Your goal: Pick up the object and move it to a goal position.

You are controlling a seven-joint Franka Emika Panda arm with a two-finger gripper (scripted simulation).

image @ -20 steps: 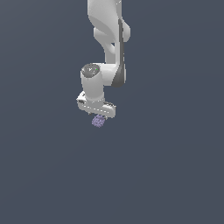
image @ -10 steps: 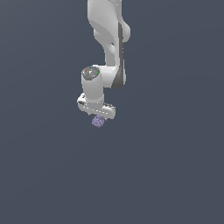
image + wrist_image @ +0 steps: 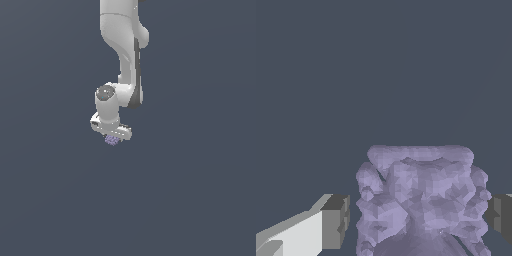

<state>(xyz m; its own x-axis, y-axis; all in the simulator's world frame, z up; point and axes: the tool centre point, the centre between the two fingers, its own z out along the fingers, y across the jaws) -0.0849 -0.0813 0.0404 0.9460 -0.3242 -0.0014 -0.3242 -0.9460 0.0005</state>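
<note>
The object is a small lumpy lavender-purple blob lying on the dark grey floor, directly under the white arm's hand. In the wrist view the object fills the space between the two grey fingers. My gripper straddles it, pointing down. One finger stands a little off the blob's side, while the other finger is at its edge. The gripper is open around the object.
Only the plain dark grey floor surrounds the arm in both views. No other objects, containers or edges show.
The hand has come down a little onto the blob, and its top has turned. The blob itself has stayed where it was.
</note>
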